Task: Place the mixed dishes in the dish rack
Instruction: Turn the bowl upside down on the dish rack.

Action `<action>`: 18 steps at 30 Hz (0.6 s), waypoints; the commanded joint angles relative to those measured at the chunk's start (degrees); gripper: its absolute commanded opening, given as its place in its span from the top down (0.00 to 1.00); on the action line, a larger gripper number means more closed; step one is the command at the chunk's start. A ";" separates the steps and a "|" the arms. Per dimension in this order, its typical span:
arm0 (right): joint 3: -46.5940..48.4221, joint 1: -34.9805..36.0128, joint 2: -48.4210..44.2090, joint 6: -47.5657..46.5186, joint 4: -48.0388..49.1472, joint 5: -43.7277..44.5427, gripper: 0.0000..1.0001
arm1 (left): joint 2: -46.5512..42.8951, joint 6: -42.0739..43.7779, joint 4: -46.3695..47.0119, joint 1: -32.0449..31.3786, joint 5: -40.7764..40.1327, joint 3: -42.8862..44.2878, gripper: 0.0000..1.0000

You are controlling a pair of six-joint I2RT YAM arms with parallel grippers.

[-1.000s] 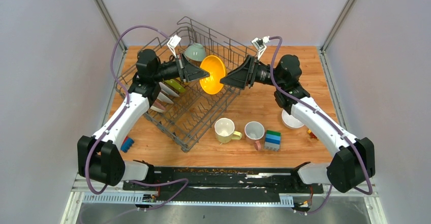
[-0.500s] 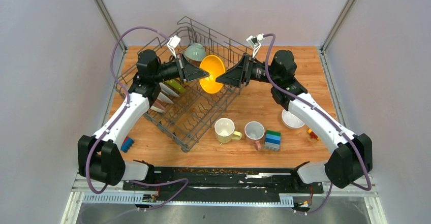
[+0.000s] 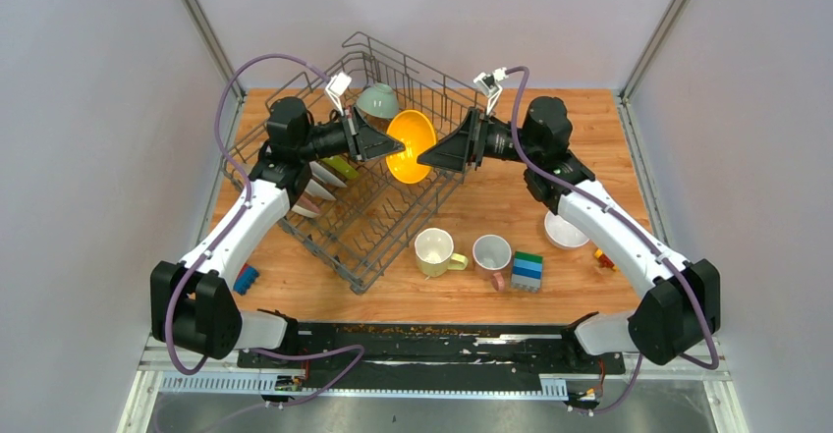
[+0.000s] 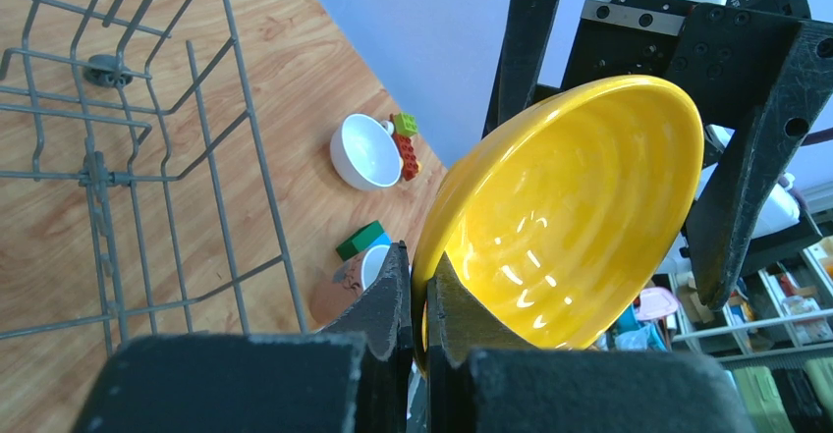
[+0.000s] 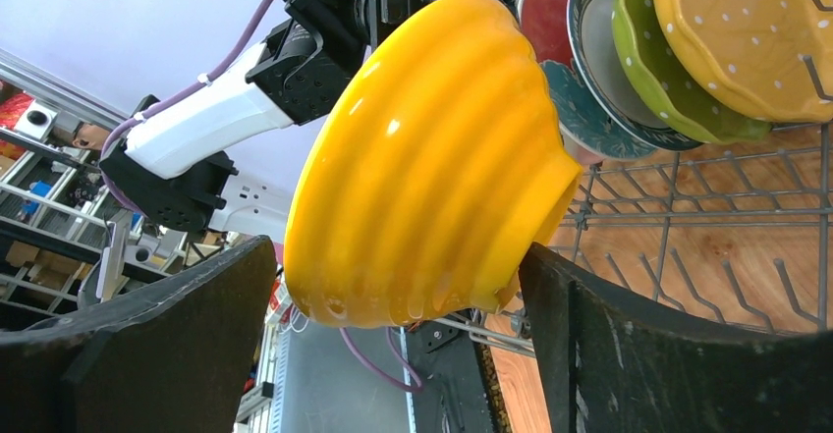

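Yellow-orange bowl: ribbed underside from right wrist, hollow from left

One dish rack stands on one counter.

Three bowls: one yellow-orange bowl, one pale green bowl, one white bowl.

Two mugs: one pale yellow mug, one white pink-handled mug.

Four plates can be told apart: one white-pink plate, one patterned-rim plate, one green dotted plate, one yellow dotted plate. A teal edge below them may be a fifth; unclear.

Three lots of toy blocks: one green-blue stack, one small red-and-green cluster, one blue block.

Two tools: left tool, right tool.
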 commanded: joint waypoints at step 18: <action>0.20 0.31 -4.45 1.62 3.93 -5.25 0.27 | -1.21 -0.58 2.01 -0.07 -4.18 -1.50 1.00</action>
